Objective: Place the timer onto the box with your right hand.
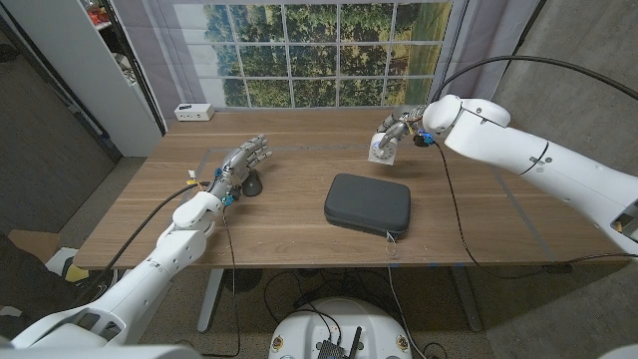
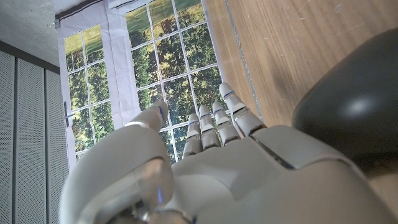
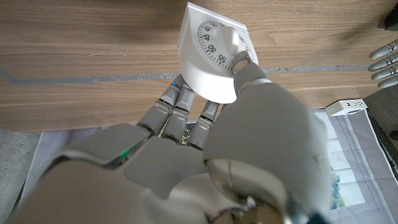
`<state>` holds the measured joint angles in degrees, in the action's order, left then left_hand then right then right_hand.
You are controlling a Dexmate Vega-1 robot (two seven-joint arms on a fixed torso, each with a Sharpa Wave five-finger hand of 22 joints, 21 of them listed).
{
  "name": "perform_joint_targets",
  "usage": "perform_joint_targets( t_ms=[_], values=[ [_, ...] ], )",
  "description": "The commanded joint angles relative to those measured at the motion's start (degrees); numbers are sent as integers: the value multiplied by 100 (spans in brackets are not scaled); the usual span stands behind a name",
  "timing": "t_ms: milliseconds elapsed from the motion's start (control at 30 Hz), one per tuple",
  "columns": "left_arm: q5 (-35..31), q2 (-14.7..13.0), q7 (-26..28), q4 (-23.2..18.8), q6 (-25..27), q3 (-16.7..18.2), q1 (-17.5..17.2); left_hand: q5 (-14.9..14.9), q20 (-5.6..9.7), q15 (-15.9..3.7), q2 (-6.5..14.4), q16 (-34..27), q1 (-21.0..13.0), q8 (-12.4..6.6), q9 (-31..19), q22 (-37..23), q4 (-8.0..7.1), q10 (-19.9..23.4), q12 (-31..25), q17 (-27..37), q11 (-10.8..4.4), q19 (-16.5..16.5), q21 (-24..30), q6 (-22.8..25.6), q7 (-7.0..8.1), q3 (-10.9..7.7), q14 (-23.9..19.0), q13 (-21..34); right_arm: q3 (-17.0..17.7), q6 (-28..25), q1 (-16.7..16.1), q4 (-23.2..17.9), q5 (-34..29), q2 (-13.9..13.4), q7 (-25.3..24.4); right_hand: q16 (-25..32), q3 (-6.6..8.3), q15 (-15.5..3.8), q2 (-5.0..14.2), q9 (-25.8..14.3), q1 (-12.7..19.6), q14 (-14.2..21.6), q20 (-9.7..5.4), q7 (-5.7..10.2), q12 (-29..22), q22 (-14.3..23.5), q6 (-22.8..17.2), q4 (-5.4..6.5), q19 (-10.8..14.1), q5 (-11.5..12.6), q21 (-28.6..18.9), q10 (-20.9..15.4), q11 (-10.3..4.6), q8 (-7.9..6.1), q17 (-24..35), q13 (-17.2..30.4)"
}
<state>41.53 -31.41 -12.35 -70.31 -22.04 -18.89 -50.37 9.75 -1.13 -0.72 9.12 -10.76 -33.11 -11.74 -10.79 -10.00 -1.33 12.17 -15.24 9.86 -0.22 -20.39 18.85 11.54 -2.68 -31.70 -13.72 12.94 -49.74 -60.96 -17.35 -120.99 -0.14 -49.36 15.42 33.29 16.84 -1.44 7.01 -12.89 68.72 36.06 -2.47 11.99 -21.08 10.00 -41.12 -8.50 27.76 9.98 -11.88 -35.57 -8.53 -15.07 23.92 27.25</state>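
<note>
Wooden table (image 1: 299, 214); right hand (image 1: 399, 130) apparently lifts timer (image 1: 383, 149).

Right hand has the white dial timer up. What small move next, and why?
Probably carry the right hand toward the robot, over the dark grey zippered box. It grips the white dial timer beyond the box's far edge, not yet above the lid.

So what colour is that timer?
White, with black numbers on its dial; the right wrist view shows the timer best.
</note>
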Motion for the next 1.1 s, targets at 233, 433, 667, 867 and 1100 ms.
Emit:
perform_joint_targets(
  t_ms=[233, 433, 667, 867, 1100],
  values=[
    [-14, 121, -250, 226, -133, -91, 154, 17, -46, 15, 7, 8, 39, 17, -22, -16, 45, 45, 10, 18, 8, -18, -14, 55, -3, -20, -54, 13, -30, -1050, 227, -1291, 636, -534, -136, 33, 41, -1228, 304, -27, 291, 316, -125, -15, -29, 21, -43, 48, -29, 24, 1, -50, 12, 8, 941, 47],
    [-35, 107, -273, 231, -135, -103, 170, 17, -47, 7, 7, 10, 48, 23, -23, -17, 51, 55, 12, 18, 2, -20, -25, 49, -8, -24, -54, 16, -120, -1515, 304, -1615, 931, -592, -305, 28, 45, -1226, 300, -27, 295, 334, -106, -17, -32, 22, -42, 52, -46, 21, 5, -69, 23, 22, 974, 73],
    [-6, 40, -353, 189, -99, -90, 163, 17, -49, 9, 7, 11, 56, 27, -23, -18, 57, 37, 25, 17, -5, -22, -36, 47, -6, -27, -56, 18, -8, -1869, 191, -1811, 1462, -488, -638, -11, 56, -1224, 307, -28, 281, 335, -89, -18, -22, 22, -27, 73, -85, 18, 16, -66, -14, 46, 1004, 111],
    [1, -5, -409, 179, -41, -99, 179, 17, -51, 10, 7, 12, 62, 27, -23, -18, 62, 55, 22, 17, 9, -21, -46, 51, -14, -30, -57, 19, 19, -1902, 161, -2030, 2413, -583, -1581, -46, 72, -1223, 319, -30, 277, 321, -88, -15, -21, 22, -21, 85, -113, 18, 21, -79, -24, 59, 1018, 136],
    [18, 66, -623, 391, -95, -147, 322, 17, -52, 7, 6, 14, 70, 26, -24, -19, 69, 56, 27, 16, 10, -26, -56, 63, -8, -34, -55, 22, -212, -1902, 508, -2051, 4416, -736, -3339, -76, 82, -1220, 312, -33, 280, 304, -79, -14, -14, 22, -33, 85, -121, 15, 18, -78, -14, 66, 1044, 166]
  ],
)
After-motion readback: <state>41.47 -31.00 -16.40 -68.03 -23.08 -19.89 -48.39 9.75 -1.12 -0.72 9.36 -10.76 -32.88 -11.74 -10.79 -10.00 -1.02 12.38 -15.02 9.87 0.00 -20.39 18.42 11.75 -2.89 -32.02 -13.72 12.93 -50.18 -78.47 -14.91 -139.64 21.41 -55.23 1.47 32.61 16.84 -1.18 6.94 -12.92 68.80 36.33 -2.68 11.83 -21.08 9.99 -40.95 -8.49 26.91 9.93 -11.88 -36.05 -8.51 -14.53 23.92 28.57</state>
